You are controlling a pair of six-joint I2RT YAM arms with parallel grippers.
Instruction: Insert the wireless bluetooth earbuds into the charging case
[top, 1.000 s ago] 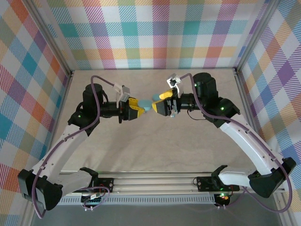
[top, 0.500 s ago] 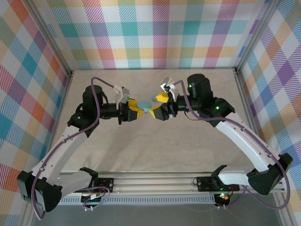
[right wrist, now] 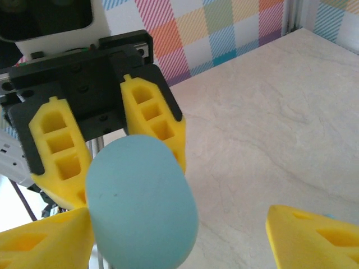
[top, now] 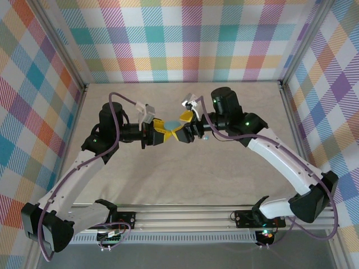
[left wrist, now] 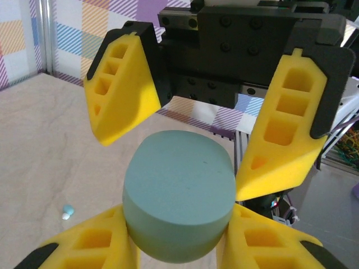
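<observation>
Tally, all places given from the teal oval case point(left wrist: 178, 193):
- teal oval case: 1
- hands: 2, the left hand point(top: 164, 131) left of it and the right hand point(top: 180, 126) right of it
- yellow fingers point(left wrist: 120, 89): 4, two per hand
- earbud point(left wrist: 67, 212): one pale speck on the worktop point(left wrist: 45, 140), beside the case; one nub or two, cannot tell

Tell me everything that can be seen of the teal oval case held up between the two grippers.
The teal case is a smooth, matte, pebble-like oval, plastic by its look, with no seam or marking showing. It is held above the table, clamped on two sides by the left gripper. The right gripper stands open around its far end. Whether those fingers touch it cannot be told.
</observation>
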